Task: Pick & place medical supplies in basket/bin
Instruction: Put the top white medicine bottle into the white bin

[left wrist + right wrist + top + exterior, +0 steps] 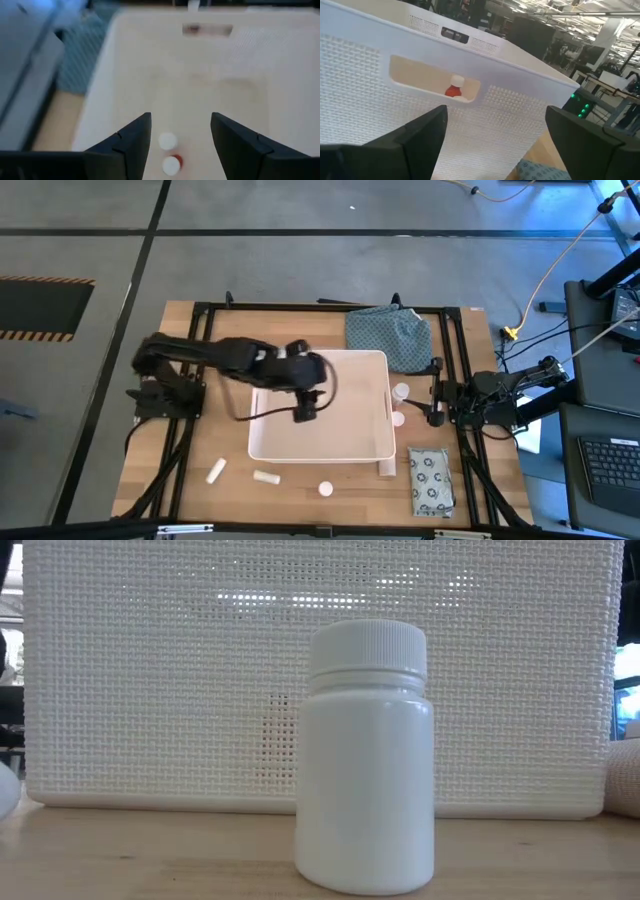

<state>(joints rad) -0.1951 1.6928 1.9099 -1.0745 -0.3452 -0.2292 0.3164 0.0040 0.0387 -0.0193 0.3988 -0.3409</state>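
Note:
The white tub (372, 448) sits mid-table. My left gripper (305, 408) hovers open over its inside; in the left wrist view (180, 150) a white bottle (167, 141) and the red bottle (171, 165) stand on the tub floor between its fingers, untouched. My right gripper (432, 408) is open, level, facing the tub's right wall (485, 115); the red bottle (453, 89) shows through the slot handle. Two small bottles (401, 392) (398, 418) stand outside that wall. Near the front edge lie two white tubes (215, 470) (265, 477), a white bottle (325, 489) (365, 755), another tube (387, 467) and the packet (430, 480).
The blue-green cloth (390, 335) lies bunched at the tub's far right corner. A black frame (200, 315) runs around the table's working area. Bare wood (215, 425) shows to the left of the tub. A desk with a keyboard (610, 465) stands beyond the right edge.

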